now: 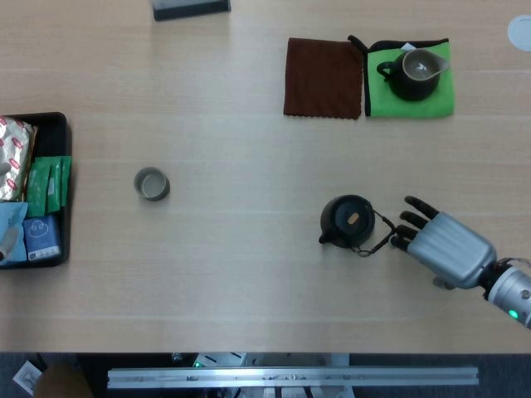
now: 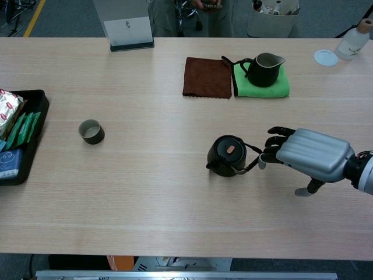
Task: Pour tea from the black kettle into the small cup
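Note:
The black kettle [image 1: 350, 220] [image 2: 228, 154] stands upright on the table right of centre, its spout pointing left and its wire handle lying toward the right. My right hand [image 1: 440, 247] [image 2: 312, 154] is just right of it, low over the table, fingers spread and stretched forward. The fingertips [image 2: 273, 143] touch the handle; nothing is gripped. The small grey cup [image 1: 152, 183] [image 2: 91, 131] stands far off on the left half of the table. My left hand's fingertips show at the left edge of the head view, over the tray.
A brown cloth [image 1: 323, 78] and a green cloth carrying a dark pitcher [image 1: 412, 73] lie at the back right. A black tray [image 1: 58, 191] of packets sits at the left edge. A sign stand [image 2: 127, 26] is at the back.

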